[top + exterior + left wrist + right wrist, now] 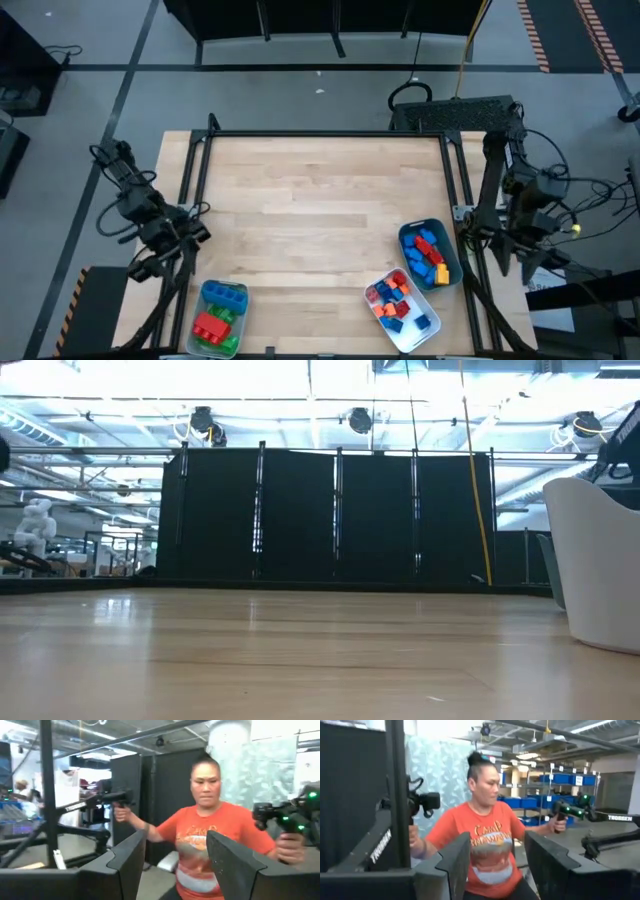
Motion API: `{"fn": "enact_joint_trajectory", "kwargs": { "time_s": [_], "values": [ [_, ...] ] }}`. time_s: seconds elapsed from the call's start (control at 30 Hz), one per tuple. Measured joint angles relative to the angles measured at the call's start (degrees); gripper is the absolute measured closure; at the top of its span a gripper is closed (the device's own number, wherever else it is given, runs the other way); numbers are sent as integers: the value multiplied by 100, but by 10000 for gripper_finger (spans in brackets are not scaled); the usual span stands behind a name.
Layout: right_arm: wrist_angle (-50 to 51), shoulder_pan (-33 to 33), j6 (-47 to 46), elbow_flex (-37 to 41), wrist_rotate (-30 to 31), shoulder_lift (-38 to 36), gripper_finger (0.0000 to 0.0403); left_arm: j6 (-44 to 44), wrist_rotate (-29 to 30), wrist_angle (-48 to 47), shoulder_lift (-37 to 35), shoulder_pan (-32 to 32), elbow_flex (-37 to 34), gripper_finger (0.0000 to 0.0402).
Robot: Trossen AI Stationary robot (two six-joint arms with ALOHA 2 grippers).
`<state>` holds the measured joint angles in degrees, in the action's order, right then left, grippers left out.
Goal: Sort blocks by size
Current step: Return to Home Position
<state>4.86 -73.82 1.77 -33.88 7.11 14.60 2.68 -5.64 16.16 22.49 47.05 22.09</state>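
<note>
Blocks [425, 247] all lie in three trays [403, 236], apparently sorted; left gripper [176, 840] and right gripper [497, 837] moving high over the table's side edges, jaws apart, empty.

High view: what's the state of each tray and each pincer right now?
Teal tray: holds long bricks.
White tray: holds small bricks.
Blue tray: holds mid-size bricks.
Left pincer: open, empty, high over the table's left edge.
Right pincer: open, empty, high over its right edge.
</note>
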Motion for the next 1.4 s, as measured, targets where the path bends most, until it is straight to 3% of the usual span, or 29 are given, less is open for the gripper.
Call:
{"fn": "enact_joint_trajectory", "kwargs": {
  "time_s": [0.37,0.57,0.7,0.9,1.23,1.4],
  "values": [
    [-749,0,130,912,16,-517,232,128,275,326,-1270,-5,-1343,190],
    [-885,0,133,1184,2,-514,232,-219,1033,433,-1650,-13,-1873,190],
    [-988,2,287,1423,-84,-565,232,-323,777,462,-1909,-9,-2140,190],
    [-1318,2,350,1910,-158,-1211,232,-564,481,284,-2235,-13,-2169,190],
    [-2615,0,494,3235,-575,-1449,232,-1028,896,3,-2245,-16,-2171,190],
    [-2648,37,780,3313,-563,-1443,232,-1119,1424,-110,-2245,-46,-2173,190]
  ]
}}
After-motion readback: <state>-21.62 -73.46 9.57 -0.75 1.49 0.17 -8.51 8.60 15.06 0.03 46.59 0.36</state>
